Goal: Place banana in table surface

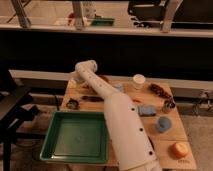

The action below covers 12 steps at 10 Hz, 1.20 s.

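The robot's white arm [120, 120] rose from the lower edge of the view, right of centre, and ran as a thick link and then a thinner one diagonally up and to the left across the worktop [172, 136], covering much of its middle. At the far left of the tabletop it ended in a rounded joint [87, 69], where the last short section turned down and to the left. The gripper [75, 78] hung there, low over the far left corner of the worktop and largely masked by that joint. Its jaws were spread wide, released rather than clenched, though whether anything lay between them could not be made out. The banana [71, 84], a small pale-yellow piece, showed just beside and below the gripper on the far left corner of the wooden surface; whether the two touched could not be told. The green tray [48, 145] sat at the near left, overhanging the front edge, with the arm's lower link crossing its right rim. A dark small object [73, 104] lay between the tray and the banana. On the right side of the arm stood a white cup [138, 81] at the back, a pale blue block [146, 110] and a round blue piece [162, 124] nearer the middle, and an orange piece [178, 150] at the near right corner.
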Each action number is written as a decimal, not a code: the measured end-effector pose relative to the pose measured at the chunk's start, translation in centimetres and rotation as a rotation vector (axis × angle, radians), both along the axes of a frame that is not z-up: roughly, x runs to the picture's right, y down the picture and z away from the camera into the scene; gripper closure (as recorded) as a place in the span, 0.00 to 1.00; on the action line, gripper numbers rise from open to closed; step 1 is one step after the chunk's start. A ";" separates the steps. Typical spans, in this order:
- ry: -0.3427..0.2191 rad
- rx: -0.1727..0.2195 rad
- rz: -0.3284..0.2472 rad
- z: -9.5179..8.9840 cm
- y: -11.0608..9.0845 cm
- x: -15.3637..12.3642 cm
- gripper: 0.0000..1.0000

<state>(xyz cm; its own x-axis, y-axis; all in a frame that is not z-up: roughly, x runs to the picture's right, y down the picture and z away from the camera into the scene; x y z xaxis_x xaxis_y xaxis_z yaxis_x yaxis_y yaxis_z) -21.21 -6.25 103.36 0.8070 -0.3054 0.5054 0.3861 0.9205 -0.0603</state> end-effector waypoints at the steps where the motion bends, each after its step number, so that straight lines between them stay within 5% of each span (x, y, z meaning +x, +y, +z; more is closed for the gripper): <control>1: -0.002 0.006 0.003 0.2 -0.2 0.1 0.22; 6: -0.030 0.059 -0.010 0.0 -0.9 0.1 0.26; 12: -0.049 0.066 -0.034 0.5 -0.1 -0.5 0.26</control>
